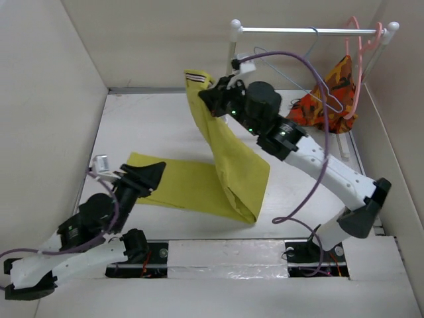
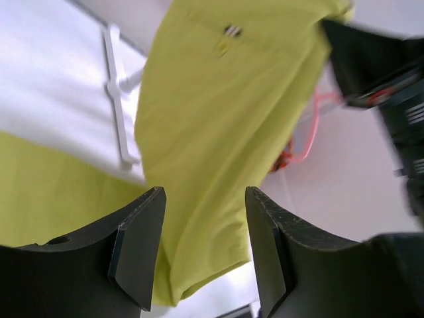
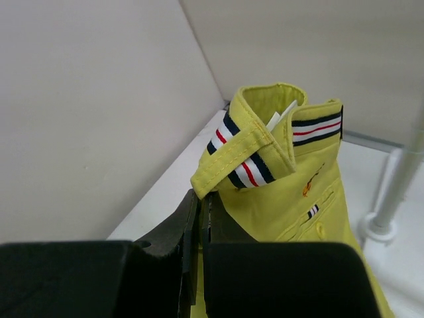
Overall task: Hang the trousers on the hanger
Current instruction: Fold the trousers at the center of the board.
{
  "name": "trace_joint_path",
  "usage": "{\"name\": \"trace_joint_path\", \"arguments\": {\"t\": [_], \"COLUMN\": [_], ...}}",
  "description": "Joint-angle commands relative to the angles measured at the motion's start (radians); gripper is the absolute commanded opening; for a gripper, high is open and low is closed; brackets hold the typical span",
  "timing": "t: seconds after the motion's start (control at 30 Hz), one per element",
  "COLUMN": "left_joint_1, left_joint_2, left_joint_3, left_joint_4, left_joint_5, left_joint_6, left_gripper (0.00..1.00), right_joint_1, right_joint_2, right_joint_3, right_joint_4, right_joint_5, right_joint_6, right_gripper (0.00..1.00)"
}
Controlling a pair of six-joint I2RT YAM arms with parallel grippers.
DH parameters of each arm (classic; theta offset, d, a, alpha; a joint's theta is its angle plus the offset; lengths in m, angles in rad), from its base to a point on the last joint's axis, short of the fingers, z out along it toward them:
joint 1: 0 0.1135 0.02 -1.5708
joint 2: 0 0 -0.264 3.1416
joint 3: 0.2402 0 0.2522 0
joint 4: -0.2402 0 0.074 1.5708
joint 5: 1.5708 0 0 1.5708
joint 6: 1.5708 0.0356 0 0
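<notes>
Nearest, at the lower left of the top view, the left gripper (image 1: 154, 177) stands half open with nothing between its fingers, just beside the flat end of the trousers (image 1: 225, 165). A pale table (image 1: 132, 126) fills a beige-walled box. One stretch of the trousers lies flat, running left to right across the middle. From a fold at lower centre the rest rises toward upper centre, striped waistband on top. The right gripper (image 1: 211, 93) is clamped on the cloth just under that band. Farthest, at the upper right, a white rail (image 1: 285, 30) carries the blue wire hanger (image 1: 311, 50), a pink hanger (image 1: 358, 66) and an orange garment (image 1: 329, 93).
</notes>
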Motion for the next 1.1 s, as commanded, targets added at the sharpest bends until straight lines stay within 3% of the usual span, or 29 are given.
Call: {"name": "trace_joint_path", "arguments": {"t": [0.0, 0.23, 0.3, 0.33, 0.37, 0.47, 0.5, 0.53, 0.6, 0.67, 0.7, 0.83, 1.0, 1.03, 1.07], "left_joint_1": [0.002, 0.002, 0.002, 0.002, 0.002, 0.002, 0.002, -0.009, -0.032, -0.061, -0.070, -0.070, -0.070, -0.070, -0.070], "left_joint_2": [-0.090, -0.219, -0.236, -0.251, -0.258, -0.272, -0.270, -0.261, -0.238, -0.187, -0.164, -0.016, 0.200, 0.304, 0.355], "left_joint_3": [0.098, 0.258, 0.287, 0.310, 0.319, 0.335, 0.333, 0.330, 0.324, 0.310, 0.304, 0.255, 0.066, 0.037, 0.028], "left_joint_4": [-0.208, -0.383, -0.406, -0.423, -0.431, -0.469, -0.477, -0.480, -0.475, -0.451, -0.443, -0.328, -0.086, -0.016, 0.028], "left_joint_5": [-0.121, -0.219, -0.256, -0.265, -0.276, -0.314, -0.328, -0.333, -0.341, -0.347, -0.350, -0.348, -0.194, -0.174, -0.155], "left_joint_6": [0.013, -0.006, -0.012, -0.012, -0.007, -0.019, -0.030, -0.033, -0.041, -0.044, -0.042, 0.002, 0.020, 0.013, 0.022], "left_gripper": [0.48, 0.45, 0.45, 0.45, 0.45, 0.45, 0.46, 0.46, 0.47, 0.47, 0.47, 0.48, 0.51, 0.51, 0.52], "right_joint_1": [0.093, 0.242, 0.270, 0.279, 0.288, 0.288, 0.288, 0.288, 0.266, 0.232, 0.220, 0.184, 0.164, 0.164, 0.164], "right_joint_2": [0.118, 0.524, 0.633, 0.736, 0.779, 0.811, 0.785, 0.751, 0.622, 0.521, 0.417, 0.144, -0.134, -0.212, -0.248], "right_joint_3": [0.168, 0.478, 0.577, 0.676, 0.721, 0.727, 0.687, 0.641, 0.476, 0.336, 0.190, -0.201, -0.672, -0.792, -0.845], "right_joint_4": [0.155, 0.153, 0.133, 0.121, 0.109, 0.119, 0.154, 0.164, 0.199, 0.239, 0.266, 0.264, 0.262, 0.254, 0.241], "right_joint_5": [0.013, -0.065, -0.114, -0.138, -0.181, -0.307, -0.300, -0.284, -0.240, -0.231, -0.231, -0.160, 0.014, 0.032, 0.058], "right_joint_6": [-0.046, -0.062, -0.057, -0.051, -0.027, 0.012, 0.007, -0.002, -0.036, -0.049, -0.051, -0.088, -0.041, -0.018, 0.004], "right_gripper": [0.00, 0.03, 0.15, 0.37, 0.47, 0.52, 0.56, 0.69, 0.72, 0.73, 0.72, 0.00, 0.00, 0.02, 0.10]}}
